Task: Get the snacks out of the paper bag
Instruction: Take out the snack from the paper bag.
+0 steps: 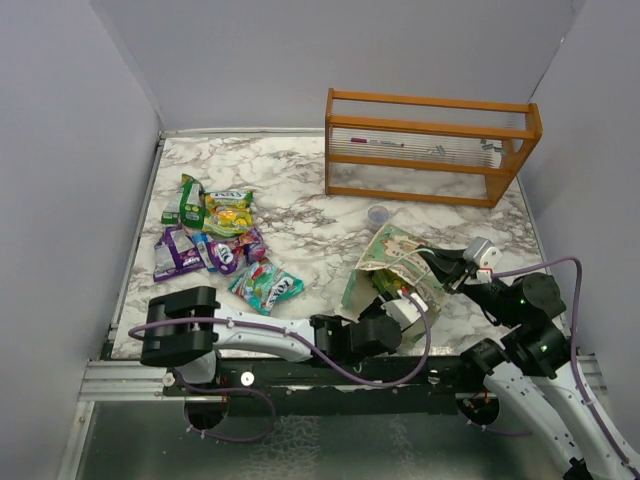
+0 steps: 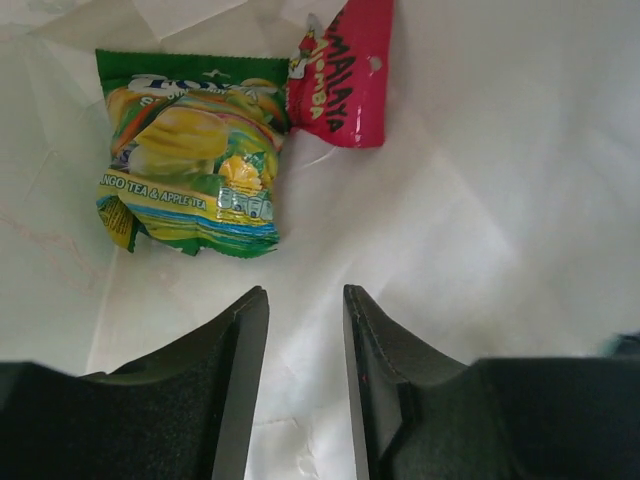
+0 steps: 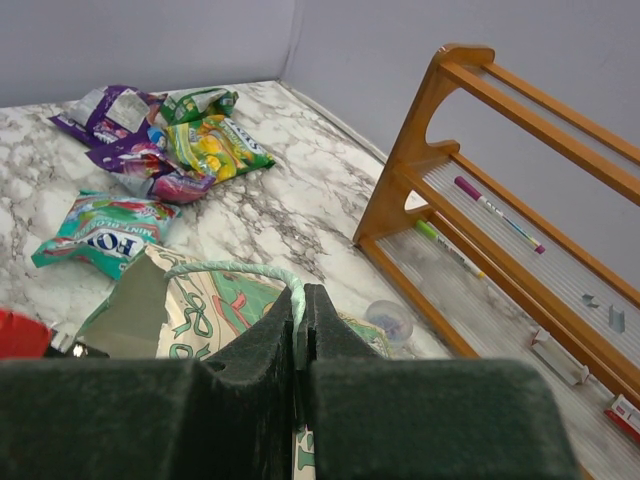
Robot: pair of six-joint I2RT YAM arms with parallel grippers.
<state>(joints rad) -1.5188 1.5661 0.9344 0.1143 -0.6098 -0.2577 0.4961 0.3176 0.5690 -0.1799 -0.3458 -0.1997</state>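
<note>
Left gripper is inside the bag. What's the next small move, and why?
Probably ease the left gripper forward and left, over the near edge of the green packet. Its jaws stand apart with nothing between them, and the packet lies just ahead, a pink packet beside it. The right gripper is shut on the handle of the paper bag.

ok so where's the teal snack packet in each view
top external: teal packet flat on the marble table, left of centre, between the snack pile and the paper bag.
left wrist: not in it; only a green packet and a pink packet show.
right wrist: teal packet at the left edge, mid-height, beyond the bag's rim.
shared landmark: the orange wooden rack, back right in top external, right side in right wrist.
</note>
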